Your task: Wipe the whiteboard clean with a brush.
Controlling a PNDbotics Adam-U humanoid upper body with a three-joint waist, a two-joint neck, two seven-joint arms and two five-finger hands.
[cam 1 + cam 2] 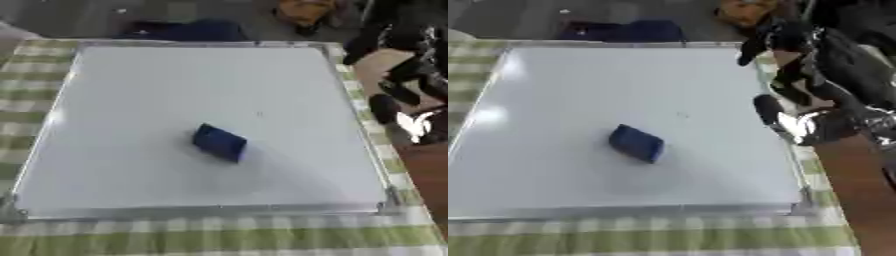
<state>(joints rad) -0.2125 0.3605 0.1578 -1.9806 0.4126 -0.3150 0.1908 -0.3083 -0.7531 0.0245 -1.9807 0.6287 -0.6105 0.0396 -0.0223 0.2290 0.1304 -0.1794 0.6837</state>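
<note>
- The whiteboard point(131, 90) lies flat on the table point(219, 235), which carries a green check cloth. Its surface looks almost bare; I make out only a faint speck near the middle.
- The brush point(219, 142), a dark blue block, rests on the board a little below centre, tilted askew. Nothing touches it.
- The right hand point(798, 75) hangs above the board's right edge, well apart from the brush. Its fingers appear part-curled and it holds nothing that I can see; how far they are open I cannot tell for certain.
- The left hand shows in neither view.
- Judgement: the brush is not yet grasped, so wiping cannot proceed until the hand reaches it.
- Risk: the brush sits at an angle, so a reach from the right could meet a corner and push it along the smooth board instead of gripping it.
- Risk: a low approach could catch the metal frame point(372, 150) and shift the board on the cloth.
</note>
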